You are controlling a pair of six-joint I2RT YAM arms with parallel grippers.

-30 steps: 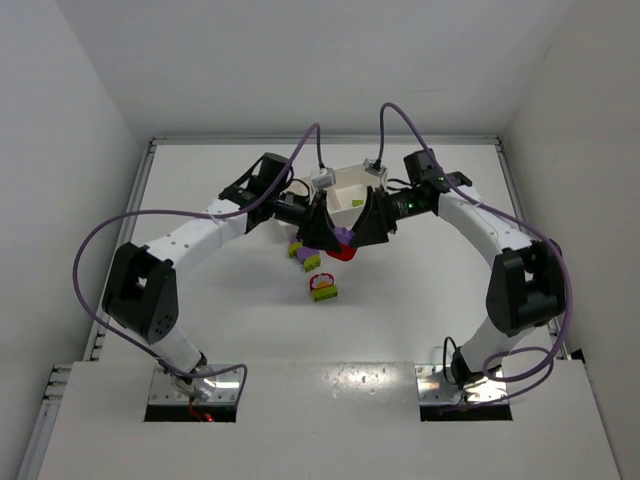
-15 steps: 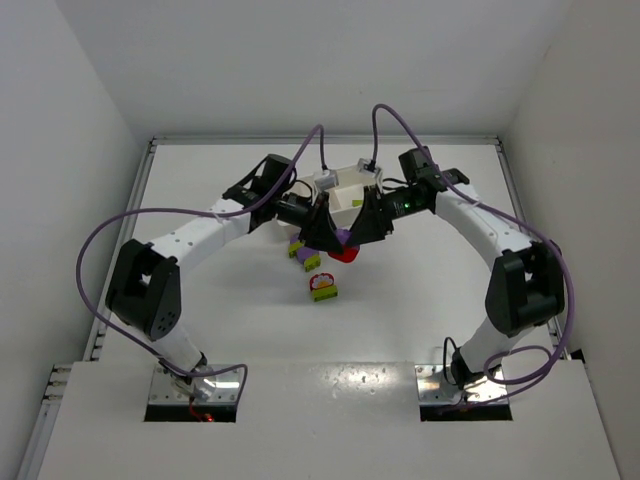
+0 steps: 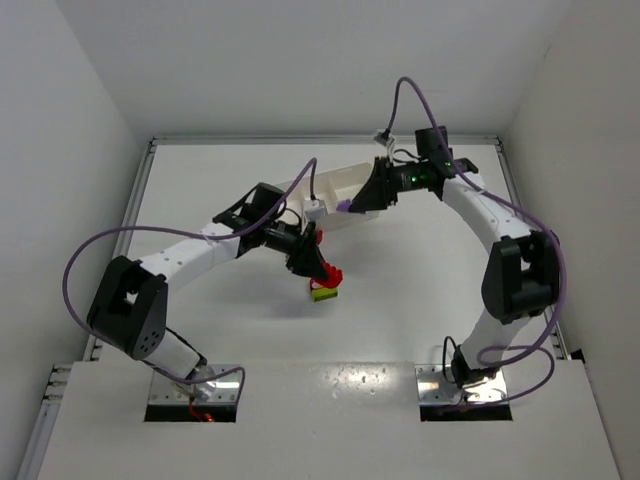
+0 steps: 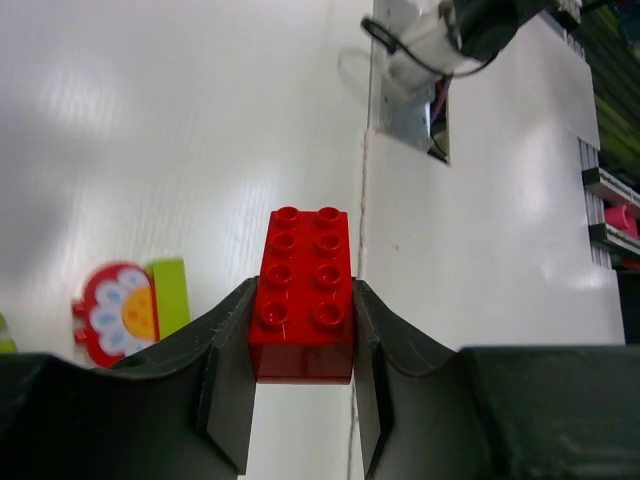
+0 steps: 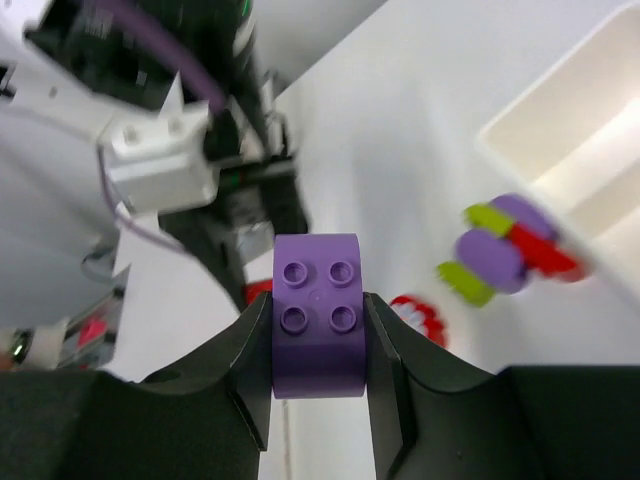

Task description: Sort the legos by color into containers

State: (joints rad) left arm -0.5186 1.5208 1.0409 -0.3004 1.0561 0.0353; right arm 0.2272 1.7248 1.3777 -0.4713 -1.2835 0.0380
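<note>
Sorting is in its early part. My left pincer is clamped on the red brick, studs up, held clear of the worktop just by the lime green brick and the flower piece that lie there side by side. My right pincer is pinching the purple brick at its two sides and hangs close to the right end of the tray, not yet over a compartment as far as I can judge. Neither brick has been let go, so both drops are left to do. After that there are the green brick, the flower piece and a blurred little heap of purple, lime and red just beside the tray wall. I cannot tell what lies in the compartments; the part my right wrist sees looks bare. A second ago both my pincers were crowded together over the bricks in front of the tray. Now my left arm has pulled back toward me with the red one, and my right has swung up and off to the tray's right end with the purple one.
</note>
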